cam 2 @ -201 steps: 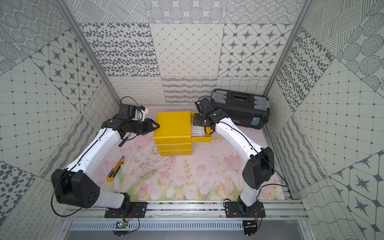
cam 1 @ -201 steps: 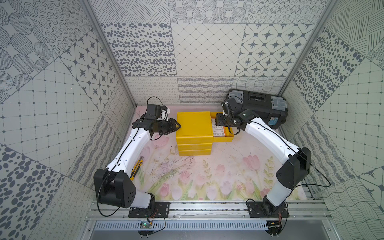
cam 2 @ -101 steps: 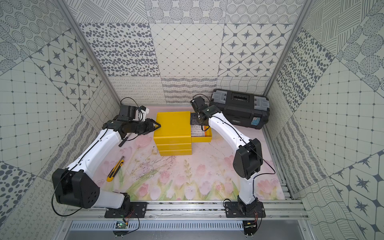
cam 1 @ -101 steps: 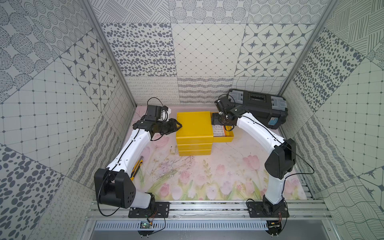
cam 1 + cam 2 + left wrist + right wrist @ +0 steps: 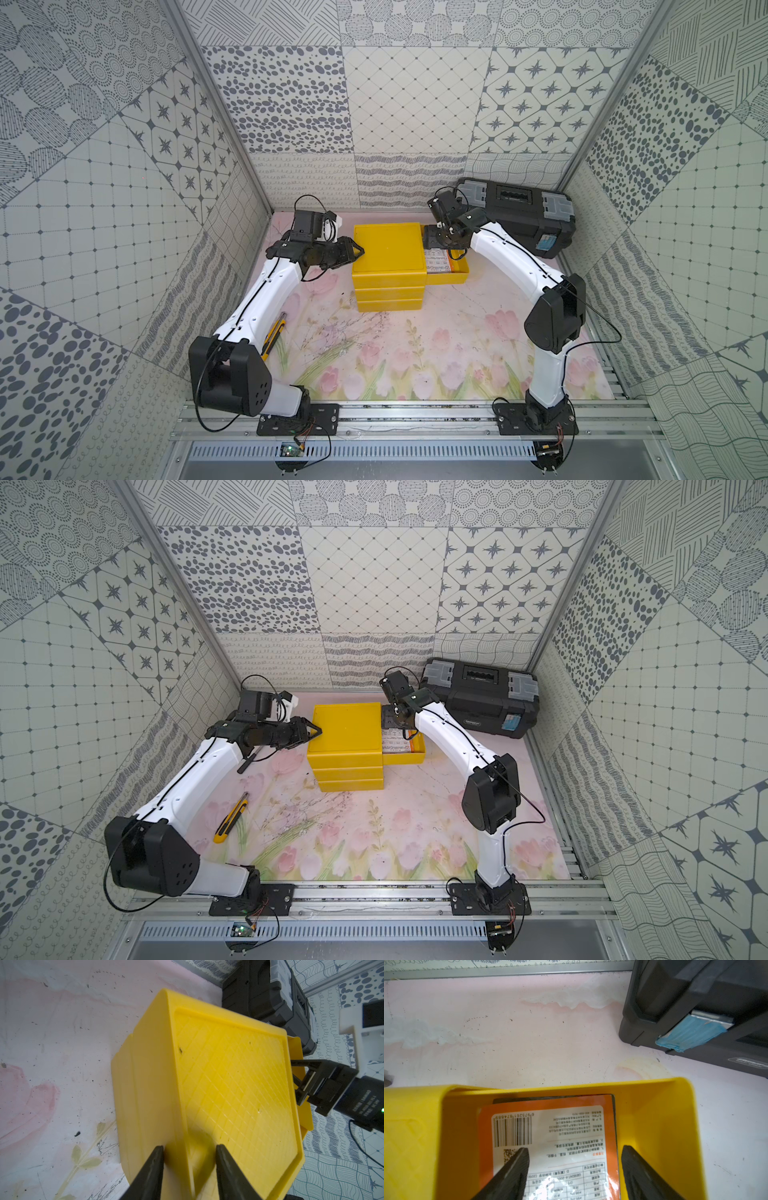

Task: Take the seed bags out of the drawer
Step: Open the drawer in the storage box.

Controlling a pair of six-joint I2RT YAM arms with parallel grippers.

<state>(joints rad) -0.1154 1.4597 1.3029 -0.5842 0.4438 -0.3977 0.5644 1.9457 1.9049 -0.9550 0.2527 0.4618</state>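
Up front on the worktop (image 5: 415, 353): only a yellow box knife (image 5: 232, 818), not involved. Mid-worktop is the yellow drawer unit (image 5: 388, 249). Left gripper (image 5: 189, 1147) looks clamped on its top edge at the left side, bracing it. Top drawer (image 5: 446, 277) is pulled out to the right with the seed bags (image 5: 550, 1136) lying flat inside, an orange-edged one on top, label up. Can't tell how many sit under it. Right gripper (image 5: 575, 1149) hangs over that bag with jaws spread, one tip above the barcode label, the other next to the drawer wall, nothing held. Black toolbox (image 5: 519, 212) sits behind, irrelevant.

My read: drawer open, first pick starting, no bag out yet. Next: drop onto the glossy flat bag, catch an edge or pinch it against the wall, close, lift clear, set it on the worktop.
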